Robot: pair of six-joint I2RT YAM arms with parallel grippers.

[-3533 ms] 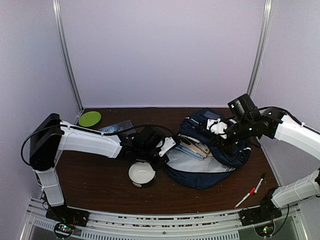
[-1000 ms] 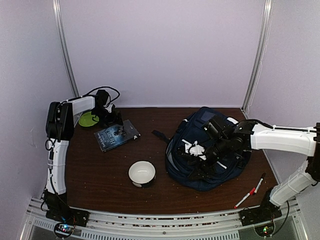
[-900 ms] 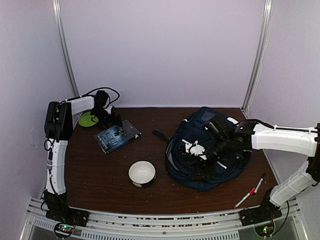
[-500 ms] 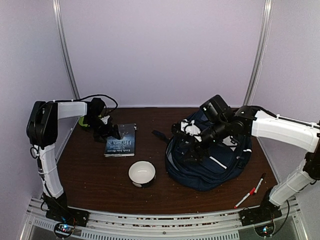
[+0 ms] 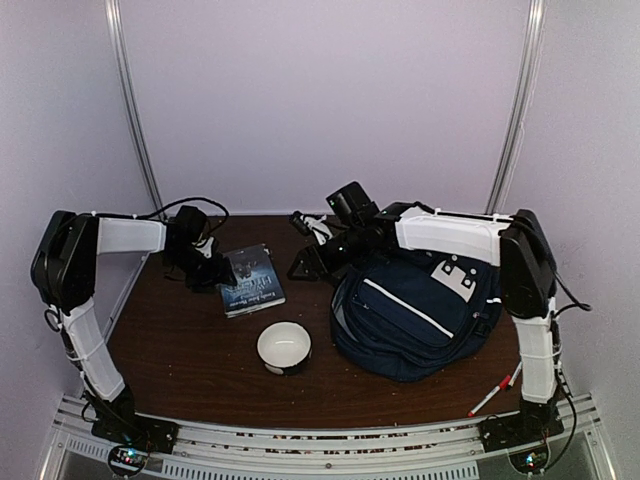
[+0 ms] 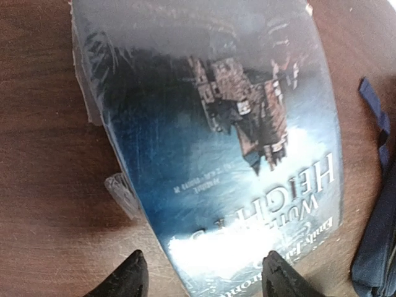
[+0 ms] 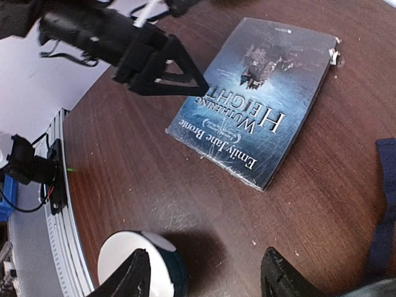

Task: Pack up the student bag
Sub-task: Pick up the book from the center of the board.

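Swinging off the bag [image 5: 420, 320], the R hand [image 5: 303, 266] now hangs just left of its far corner, over bare wood, facing the book [image 5: 252, 282]; a sec ago it was down on the bag's top; its fingers are apart w/ nothing btwn them. The L hand [image 6: 204, 278] has dragged the book a little toward the bag & turned it; its fingers are spread across the book's end, no pinch seen. Judging by that, the book goes in next, by hand-over or lift; can't tell if the bag's mouth is open, so it may need reopening. The bag lies flat on the tabletop [image 5: 190, 360], patch up. Bowl [image 5: 284, 347] just left of the bag's near edge; 2 pens [image 5: 500, 385] near its right corner. Dark wood top; lilac walls; metal posts [image 5: 128, 110] behind the bag.
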